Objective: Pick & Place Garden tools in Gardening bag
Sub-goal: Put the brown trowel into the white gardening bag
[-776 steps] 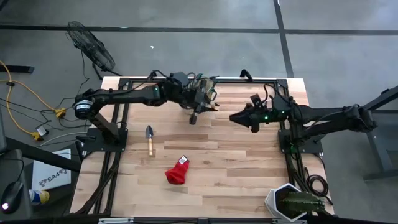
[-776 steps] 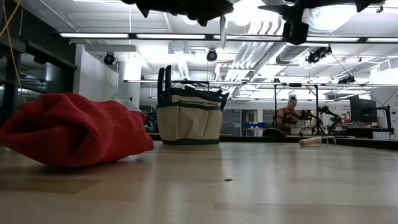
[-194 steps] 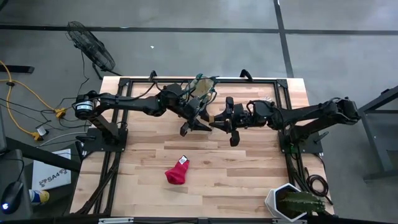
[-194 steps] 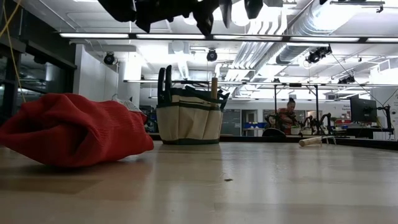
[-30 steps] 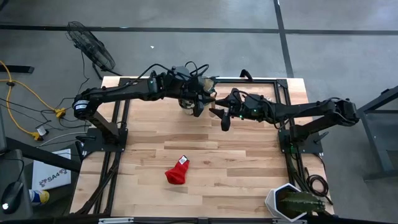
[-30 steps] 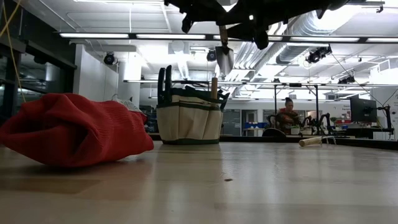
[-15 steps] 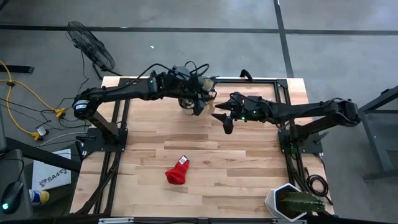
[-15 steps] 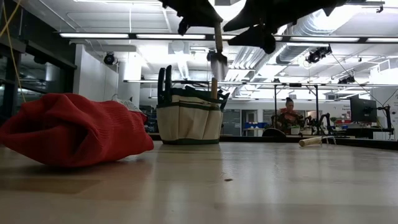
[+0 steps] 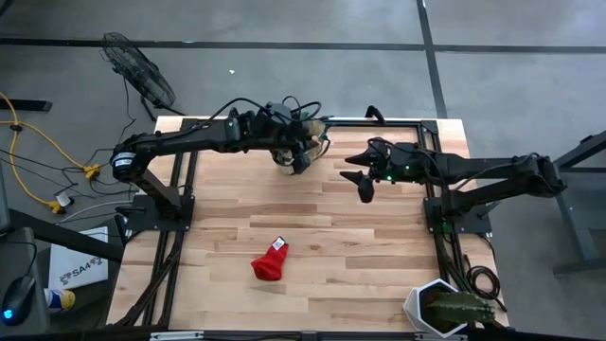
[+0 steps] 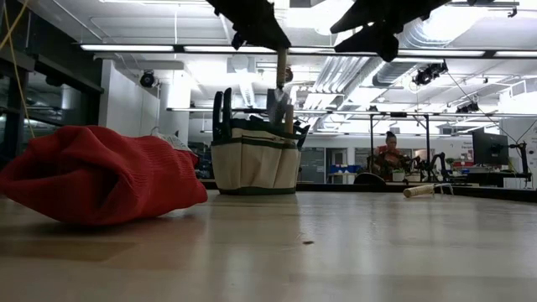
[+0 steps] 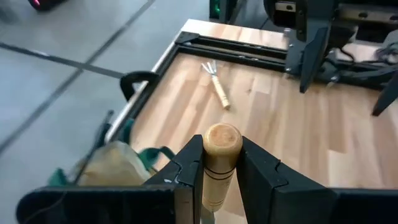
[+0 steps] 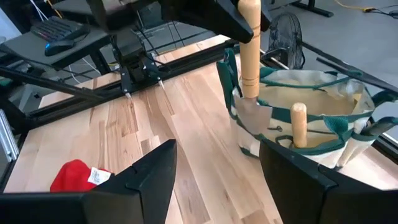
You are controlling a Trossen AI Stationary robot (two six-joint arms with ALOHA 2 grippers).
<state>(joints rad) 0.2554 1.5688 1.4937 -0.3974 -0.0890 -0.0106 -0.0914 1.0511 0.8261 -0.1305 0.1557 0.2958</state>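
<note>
My table carries the gardening bag at the middle of its far edge, and that is where this step ends. I judge I am mid-insertion: the trowel hangs blade down, its metal already dipping at the bag's near side pocket, wooden handle upright. To do it well I should keep the handle vertical, lower slowly so the blade slides inside the pocket rather than catching the green trim, and let go only once the canvas takes the weight; a second wooden handle already stands in the bag just beside, so I must not knock it.

My left arm reaches in from the table's left edge, its wrist bent down over the bag. My left gripper has its jaws narrow, clamped on the trowel's handle just under the rounded knob. My right gripper hovers above the table just off the bag's right side, jaws wide and holding nothing.

A small fork lies near the far right corner. The red fabric piece lies toward the near edge, well apart from the bag.
</note>
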